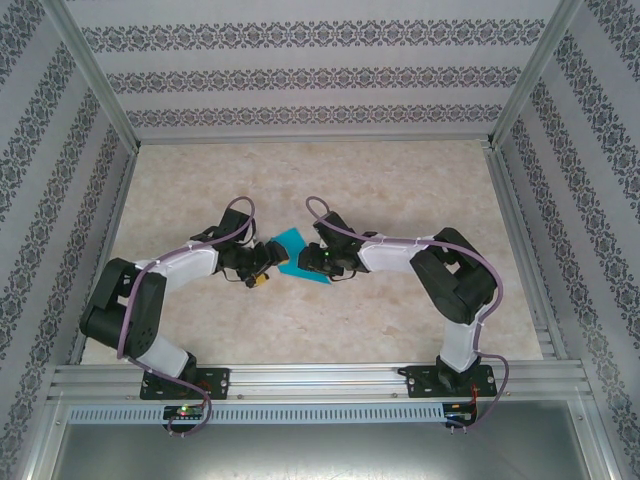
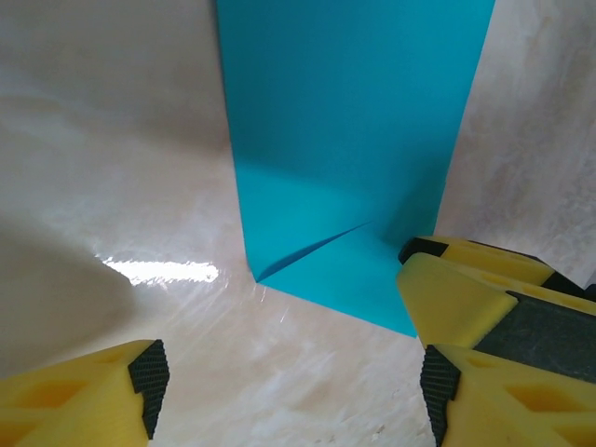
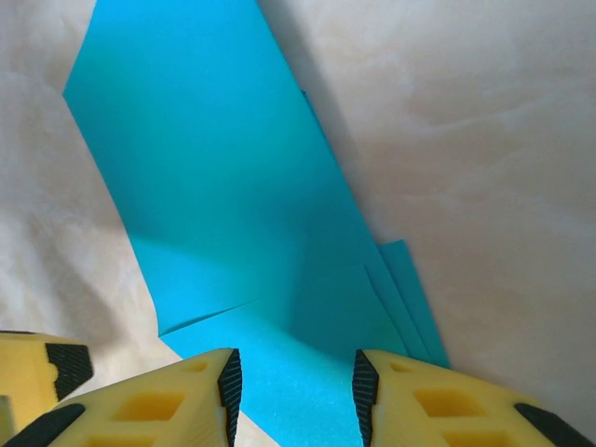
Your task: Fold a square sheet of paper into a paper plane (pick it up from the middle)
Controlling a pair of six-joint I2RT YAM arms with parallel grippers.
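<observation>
The teal sheet of paper [image 1: 296,243] lies mid-table between my two grippers, folded into a long layered strip. In the left wrist view the paper [image 2: 354,140] shows a slanted flap slightly lifted at its near corner. My left gripper [image 2: 291,396] is open over bare table just short of that corner, at the paper's left end [image 1: 268,262]. My right gripper [image 3: 293,396] stands open, its pads straddling the near end of the paper [image 3: 214,186], with stacked layer edges at the right. From the top view the right gripper [image 1: 318,255] sits on the paper's right side.
The beige marbled table top [image 1: 400,180] stretches free behind and beside the arms. Patterned walls with metal posts [image 1: 95,75] close three sides. A metal rail [image 1: 320,380] runs along the near edge. The two grippers' fingers nearly touch at the paper's corner.
</observation>
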